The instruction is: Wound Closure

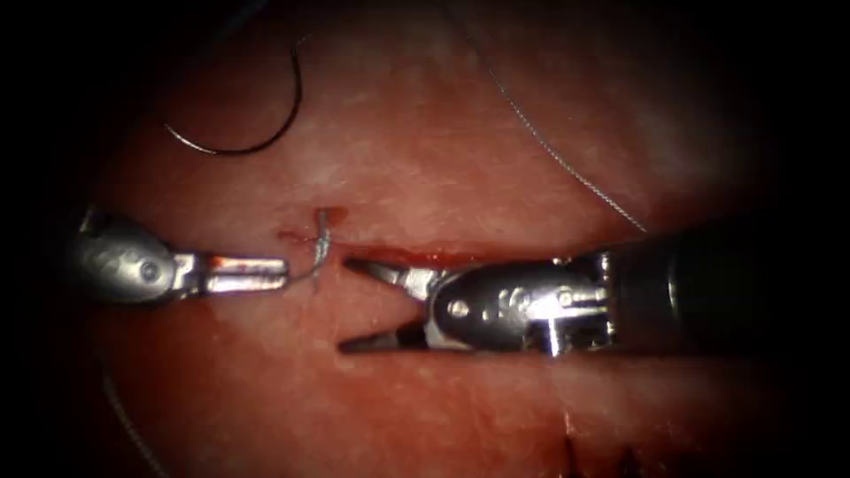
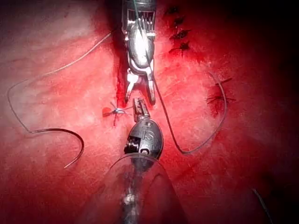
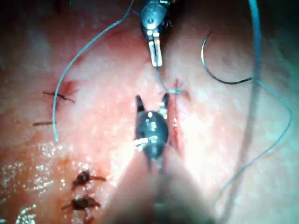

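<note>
The right tool stood with its jaws spread wide and empty beside the knot at the cut. The left tool, jaws closed, pinched a short thread tail there. The needle lay free on the moist, soft tissue above the cut, a thin, stiff steel curve, probably slippery and best gripped mid-curve.

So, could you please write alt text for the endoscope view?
The left tool, shut, holds thread at a knot on the cut in the tissue; the right tool gapes empty beside it. The needle lies free above.
</note>
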Available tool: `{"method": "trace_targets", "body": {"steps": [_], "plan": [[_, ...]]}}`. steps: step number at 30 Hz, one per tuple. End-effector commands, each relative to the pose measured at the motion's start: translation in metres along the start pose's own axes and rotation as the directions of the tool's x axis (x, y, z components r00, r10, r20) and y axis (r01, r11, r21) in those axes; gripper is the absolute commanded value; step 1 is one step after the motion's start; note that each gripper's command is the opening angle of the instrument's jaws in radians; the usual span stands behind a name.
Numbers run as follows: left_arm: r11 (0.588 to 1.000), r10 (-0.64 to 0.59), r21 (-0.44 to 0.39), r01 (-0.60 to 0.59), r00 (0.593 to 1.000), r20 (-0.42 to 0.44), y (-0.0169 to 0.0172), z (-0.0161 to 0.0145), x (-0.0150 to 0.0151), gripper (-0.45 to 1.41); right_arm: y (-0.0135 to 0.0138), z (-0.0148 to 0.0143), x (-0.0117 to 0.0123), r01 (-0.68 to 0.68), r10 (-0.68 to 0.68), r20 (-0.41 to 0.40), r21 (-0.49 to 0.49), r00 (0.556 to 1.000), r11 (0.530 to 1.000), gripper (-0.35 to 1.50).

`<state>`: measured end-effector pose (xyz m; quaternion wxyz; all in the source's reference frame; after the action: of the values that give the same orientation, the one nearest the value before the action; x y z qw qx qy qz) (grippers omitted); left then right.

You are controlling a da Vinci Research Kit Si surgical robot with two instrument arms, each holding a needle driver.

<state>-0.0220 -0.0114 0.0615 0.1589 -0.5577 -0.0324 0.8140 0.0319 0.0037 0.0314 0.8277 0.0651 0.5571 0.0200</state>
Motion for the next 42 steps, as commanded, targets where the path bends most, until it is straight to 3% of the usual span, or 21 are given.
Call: {"method": "trace_targets", "body": {"steps": [1, 5, 14, 22, 31, 35, 42], "plan": [[1.000, -0.005, -0.005, 0.005, 1.000, 0.002, 0.0012, 0.0004, -0.0005, -0.45, -0.0006, 0.0016, 0.0002, 0.015, -0.016, -0.008, -0.017, 1.000, 1.000, 1.30], [1.000, -0.005, -0.011, 0.005, 1.000, -0.002, 0.0018, 0.0008, -0.0005, -0.45, 0.0000, 0.0028, 0.0006, 0.061, -0.061, 0.009, -0.096, 0.998, 0.993, 1.30], [1.000, -0.005, -0.010, 0.005, 1.000, -0.002, 0.0019, 0.0007, -0.0004, -0.45, 0.0009, 0.0025, 0.0014, 0.083, -0.085, -0.003, -0.177, 0.996, 0.981, 1.30], [1.000, -0.006, -0.011, 0.006, 1.000, -0.002, 0.0019, 0.0007, -0.0003, -0.45, 0.0004, 0.0033, 0.0020, 0.094, -0.098, -0.014, -0.177, 0.995, 0.980, 1.30], [1.000, -0.014, -0.012, 0.014, 1.000, -0.011, 0.0021, 0.0004, 0.0005, -0.45, 0.0007, 0.0065, 0.0018, 0.154, -0.164, -0.044, -0.172, 0.986, 0.973, 1.30], [1.000, -0.014, -0.012, 0.013, 1.000, -0.011, 0.0021, 0.0004, 0.0005, -0.45, 0.0009, 0.0066, 0.0022, 0.227, -0.241, -0.062, -0.175, 0.969, 0.958, 1.26], [1.000, -0.014, -0.015, 0.013, 1.000, -0.013, 0.0021, 0.0005, 0.0005, -0.45, 0.0007, 0.0071, 0.0032, 0.241, -0.259, -0.086, -0.174, 0.962, 0.955, 1.26]]}}
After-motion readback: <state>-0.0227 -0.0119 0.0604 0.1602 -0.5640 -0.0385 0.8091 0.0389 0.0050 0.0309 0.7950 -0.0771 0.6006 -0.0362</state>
